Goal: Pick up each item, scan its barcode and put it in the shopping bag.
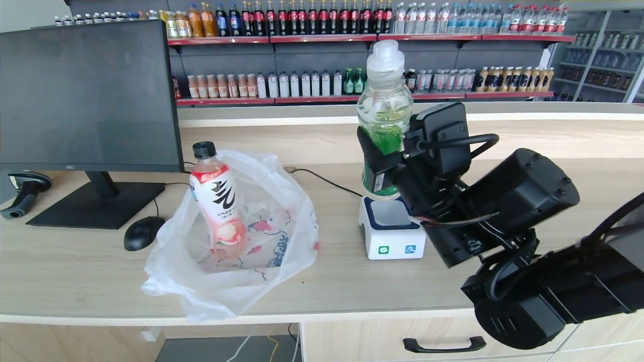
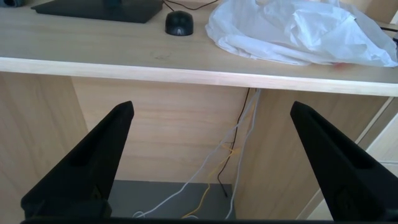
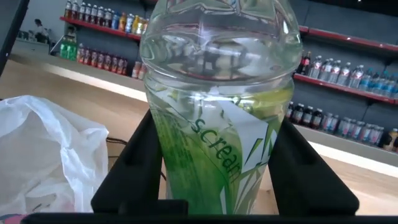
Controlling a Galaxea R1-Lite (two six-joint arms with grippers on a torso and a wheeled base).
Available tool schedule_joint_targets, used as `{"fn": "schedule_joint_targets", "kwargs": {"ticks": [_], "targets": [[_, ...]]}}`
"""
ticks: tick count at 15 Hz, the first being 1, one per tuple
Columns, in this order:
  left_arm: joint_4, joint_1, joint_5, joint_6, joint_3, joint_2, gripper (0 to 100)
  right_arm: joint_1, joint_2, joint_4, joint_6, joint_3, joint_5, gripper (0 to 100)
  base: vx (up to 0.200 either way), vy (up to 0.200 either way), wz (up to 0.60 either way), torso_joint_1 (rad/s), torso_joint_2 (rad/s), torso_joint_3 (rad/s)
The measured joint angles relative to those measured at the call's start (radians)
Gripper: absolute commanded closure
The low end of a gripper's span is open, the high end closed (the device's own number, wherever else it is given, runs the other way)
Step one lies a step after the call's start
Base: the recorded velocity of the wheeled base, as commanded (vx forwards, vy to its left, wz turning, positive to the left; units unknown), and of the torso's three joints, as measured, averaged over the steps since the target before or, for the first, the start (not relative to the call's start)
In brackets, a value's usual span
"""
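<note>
The shopping bag (image 1: 292,221) sits left on the counter (image 1: 75,271), a pink bottle (image 1: 217,201) standing inside. Right of it, the right gripper (image 1: 385,151) clamps a green bottle (image 1: 385,108) upright just above the white scanner (image 1: 391,241). The left gripper (image 2: 211,109) gapes wide below the counter's near edge.

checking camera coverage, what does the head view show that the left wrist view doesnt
Head view, not left wrist view: the green bottle upright in the right claw over the white scanner, the pink bottle standing in the shopping bag, the monitor screen, the drink shelves. Left wrist view, not head view: the open left claw before the counter front. Both: the shopping bag, the mouse, the counter top.
</note>
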Motion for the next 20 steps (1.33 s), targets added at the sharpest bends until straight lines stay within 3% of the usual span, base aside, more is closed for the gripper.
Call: {"fn": "schedule_joint_targets", "kwargs": {"ticks": [3, 20], "targets": [[0.0, 0.0, 0.0, -0.001, 0.0, 0.0, 0, 0.034, -0.002, 0.002, -0.038, 0.06, 0.014, 100, 0.0, 0.0, 0.0, 0.0, 0.0, 0.0], [0.0, 0.0, 0.0, 0.004, 0.0, 0.0, 0, 0.015, -0.19, 0.0, -0.059, 0.21, 0.013, 100, 0.0, 0.0, 0.0, 0.0, 0.0, 0.0]]}}
